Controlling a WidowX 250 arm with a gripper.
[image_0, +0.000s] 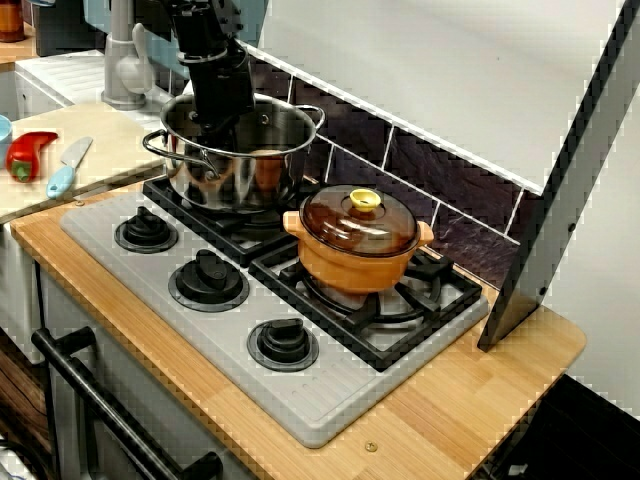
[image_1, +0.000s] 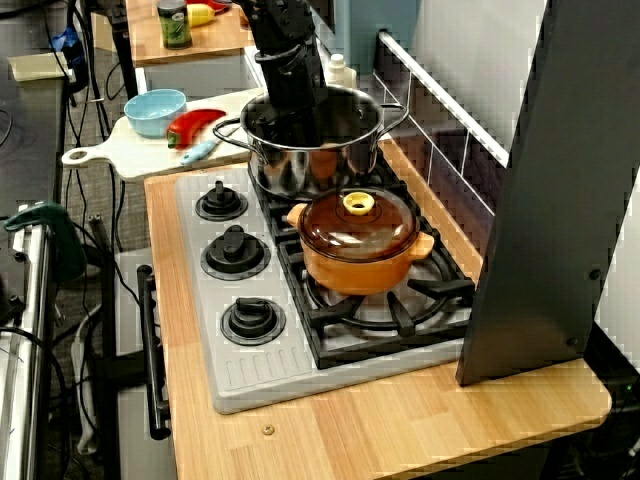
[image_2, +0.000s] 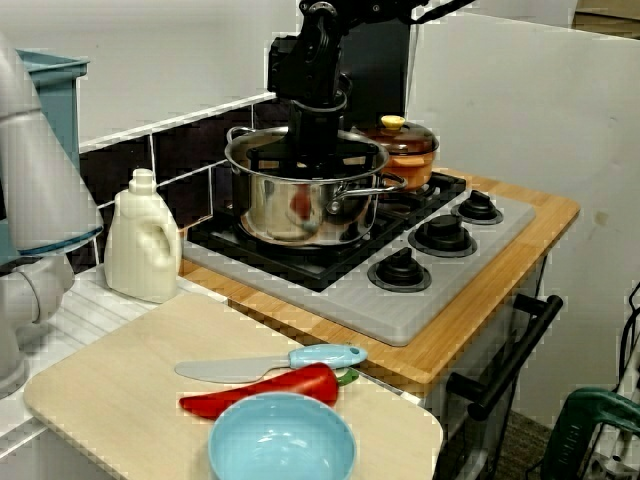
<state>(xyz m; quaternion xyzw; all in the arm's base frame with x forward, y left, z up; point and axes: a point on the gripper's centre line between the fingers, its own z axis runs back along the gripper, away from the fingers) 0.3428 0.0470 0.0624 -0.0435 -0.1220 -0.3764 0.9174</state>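
Shiny steel pot (image_0: 240, 178), 2 loop handles, on hob (image_0: 330, 400); jaws inside pot, hidden, can't tell open/closed.

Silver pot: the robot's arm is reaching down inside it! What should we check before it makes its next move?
1. Is the gripper open or shut? Cannot tell: its fingertips are hidden inside the steel pot.
2. Does the steel pot sit flat on the grate? Ok.
3. Is the arm away from the pot's rim? Looks ok in the view from the cutting-board side: it goes down near the middle.
4. Is there anything in the pot? Cannot tell.
5. Is the lid on the orange pot? Ok.
6. Are the red pepper, knife and blue bowl off the stove? Ok: they are on the cutting board.
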